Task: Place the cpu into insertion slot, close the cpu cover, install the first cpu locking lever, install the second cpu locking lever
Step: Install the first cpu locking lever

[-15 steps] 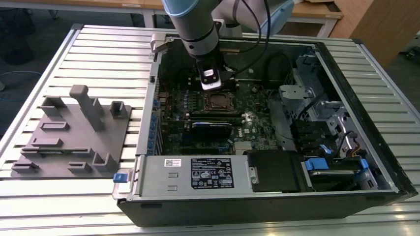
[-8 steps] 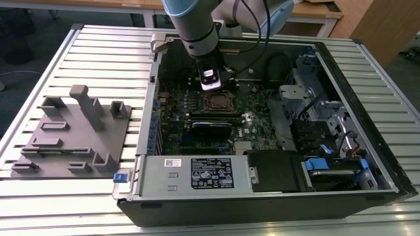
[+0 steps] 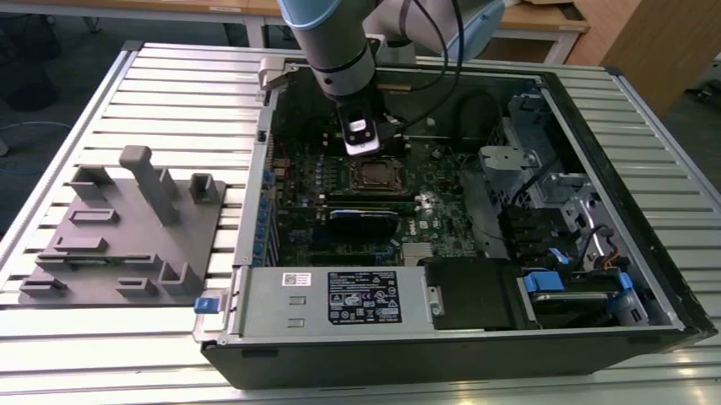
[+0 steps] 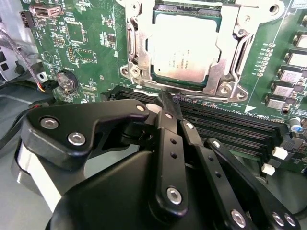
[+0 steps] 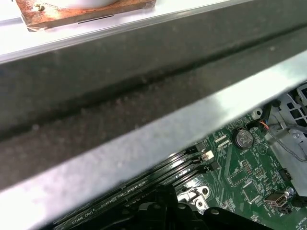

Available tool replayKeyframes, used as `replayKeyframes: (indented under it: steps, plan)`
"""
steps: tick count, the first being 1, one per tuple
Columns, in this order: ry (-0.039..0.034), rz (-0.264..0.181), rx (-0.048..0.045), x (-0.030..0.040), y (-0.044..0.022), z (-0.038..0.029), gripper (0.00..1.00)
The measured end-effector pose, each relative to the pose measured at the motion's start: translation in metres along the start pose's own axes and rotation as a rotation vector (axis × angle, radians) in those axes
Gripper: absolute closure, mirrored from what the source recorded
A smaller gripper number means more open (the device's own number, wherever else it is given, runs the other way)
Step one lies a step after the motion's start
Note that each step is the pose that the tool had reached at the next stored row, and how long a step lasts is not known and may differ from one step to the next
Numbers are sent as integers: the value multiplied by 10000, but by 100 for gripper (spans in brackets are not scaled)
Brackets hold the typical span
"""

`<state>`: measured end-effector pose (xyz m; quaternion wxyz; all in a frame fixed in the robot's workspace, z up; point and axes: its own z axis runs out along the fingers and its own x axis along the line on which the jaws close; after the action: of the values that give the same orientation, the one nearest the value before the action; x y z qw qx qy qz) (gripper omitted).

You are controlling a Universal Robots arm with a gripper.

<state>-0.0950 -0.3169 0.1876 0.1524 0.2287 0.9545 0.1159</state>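
In the second wrist view the cpu (image 4: 187, 48) lies flat in the insertion slot (image 3: 372, 175), its pale metal face up. The cpu cover (image 4: 231, 45), a silvery frame, lies down around it. My gripper (image 4: 171, 103) is shut, its black fingers (image 4: 168, 143) meeting in a point just off the socket's edge that faces the long black memory slots (image 4: 225, 127). Nothing shows between the tips. A thin metal lever rod (image 4: 144, 89) runs along that edge beside them. In the exterior view my gripper (image 3: 363, 150) hangs just above the socket, inside the open computer case.
The case walls (image 3: 253, 211) surround the green board (image 4: 91, 43). A white-labelled power supply box (image 3: 327, 299) lies at the case's front, drive bays and cables (image 3: 563, 219) at the exterior view's right. A grey fixture plate (image 3: 124, 228) stands on the slatted table at its left. A coin battery (image 5: 244, 139) sits nearby.
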Motion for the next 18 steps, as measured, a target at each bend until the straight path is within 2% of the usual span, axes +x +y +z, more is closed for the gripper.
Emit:
replayKeyframes:
  steps: [7, 18]
  plan:
    - [0, 0, 0, -37, 17, 17, 90]
    - [-1, -2, 3, -48, 11, 30, 90]
